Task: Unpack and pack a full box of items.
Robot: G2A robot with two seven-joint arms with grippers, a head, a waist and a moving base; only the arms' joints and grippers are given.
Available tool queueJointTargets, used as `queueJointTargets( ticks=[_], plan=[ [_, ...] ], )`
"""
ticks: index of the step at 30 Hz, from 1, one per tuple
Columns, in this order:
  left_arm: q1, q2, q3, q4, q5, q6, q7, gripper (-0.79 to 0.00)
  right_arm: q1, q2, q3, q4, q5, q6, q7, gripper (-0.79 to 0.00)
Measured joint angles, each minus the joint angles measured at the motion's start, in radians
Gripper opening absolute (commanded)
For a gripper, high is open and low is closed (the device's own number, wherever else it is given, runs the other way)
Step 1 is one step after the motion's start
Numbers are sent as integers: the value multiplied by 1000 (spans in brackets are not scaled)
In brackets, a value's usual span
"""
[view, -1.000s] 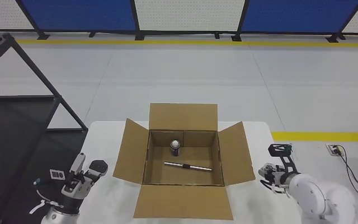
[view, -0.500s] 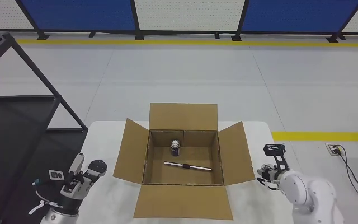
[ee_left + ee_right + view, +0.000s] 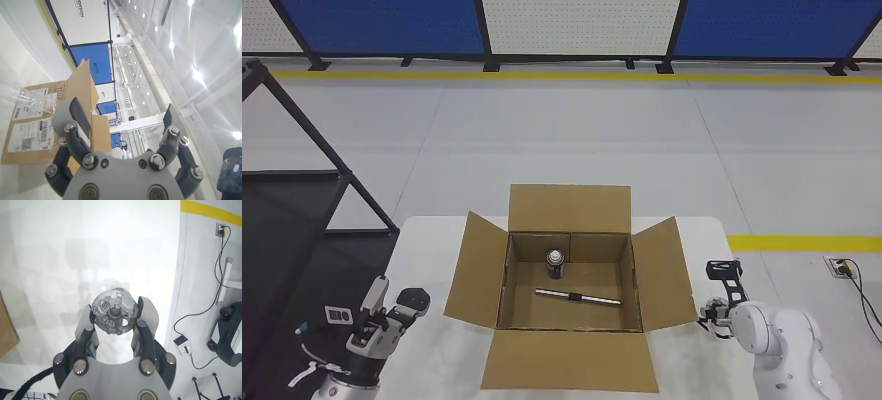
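Plainly the right gripper is clamped on a round metal casting, its pads pressed against opposite sides of the rim, and it hangs over bare white table on the right of the open cardboard box. I take this to be unpacking, with the casting about to be set down. To do that well, I'd lower it straight until the flat face sits on the table, and spread the jaws only then, since a round piece let go early would likely roll. It wants a spot away from the right flap and back from the table's edge.

From the right wrist view you get the grip itself: the part is held by its rim, hub facing the camera. Looking from the top, you get what is left inside the box, a slim rod lying flat and a small dark cylinder upright near the back wall. Over by the box's labelled left side, the left gripper points up with jaws wide apart and nothing between them.
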Motion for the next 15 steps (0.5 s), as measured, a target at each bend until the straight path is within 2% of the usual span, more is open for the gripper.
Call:
queueJointTargets(
  ticks=[7, 10, 12, 13, 14, 15],
  plan=[
    [4, -1, -4, -3, -3, 0, 0, 0, 13, 3, -3, 29, 4, 10, -6, -526],
    [4, -1, -5, -3, 0, 1, 1, 0, 17, 5, -3, 33, 8, 12, -7, -434],
    [4, -1, -3, -4, 2, 2, 2, 0, 18, 6, -1, 32, 11, 13, -7, -403],
    [4, -1, -3, -4, 2, 2, 2, 0, 18, 7, -1, 31, 12, 13, -7, -342],
    [4, -1, -2, -5, 3, 2, 1, 0, 18, 7, 0, 30, 13, 13, -6, -212],
    [4, -1, -2, -5, 3, 3, 1, 0, 18, 8, 1, 29, 16, 13, -5, -157]
  ],
)
